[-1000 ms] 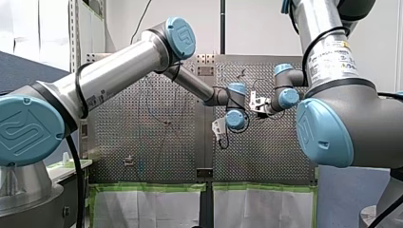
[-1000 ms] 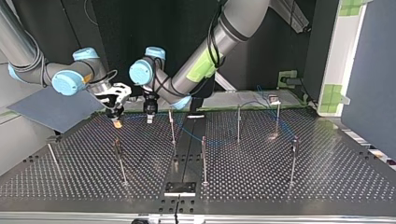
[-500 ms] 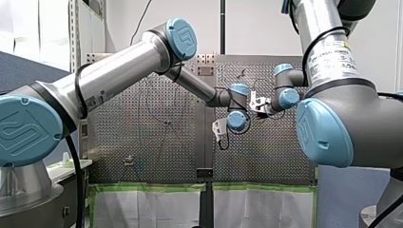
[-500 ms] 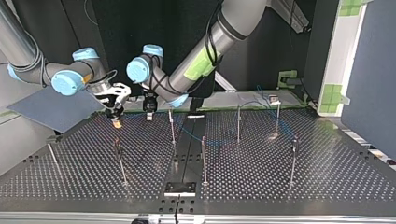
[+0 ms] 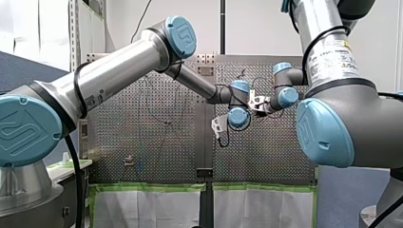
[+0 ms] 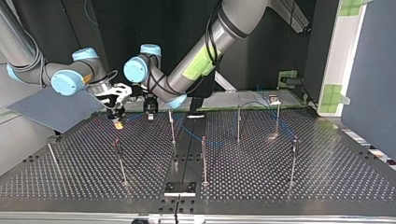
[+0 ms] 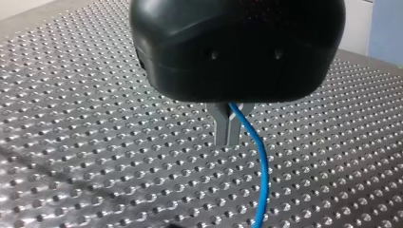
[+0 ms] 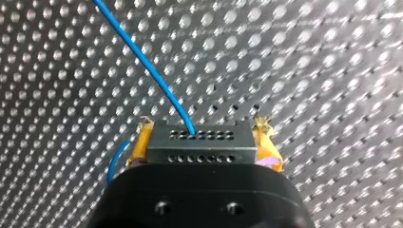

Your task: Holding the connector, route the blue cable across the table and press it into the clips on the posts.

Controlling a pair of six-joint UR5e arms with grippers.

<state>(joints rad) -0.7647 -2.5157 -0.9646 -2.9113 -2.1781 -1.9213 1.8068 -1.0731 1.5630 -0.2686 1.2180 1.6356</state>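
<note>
Two yellow pads (image 8: 139, 148) of my right gripper (image 8: 203, 129) clamp a boxy black connector (image 8: 202, 152) near the perforated table's (image 6: 280, 179) far-left corner, top view; metal fingers (image 7: 221, 126) of my left gripper (image 7: 227, 138) pinch the thin blue cable (image 7: 259, 156).

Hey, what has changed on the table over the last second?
My left arm's wrist has drifted a little toward the top view's left, nearer my right gripper, and my left gripper has risen slightly. Nothing was grabbed or released: it still pinches the blue cable, and my right gripper still holds the connector. The posts have not moved.
</note>
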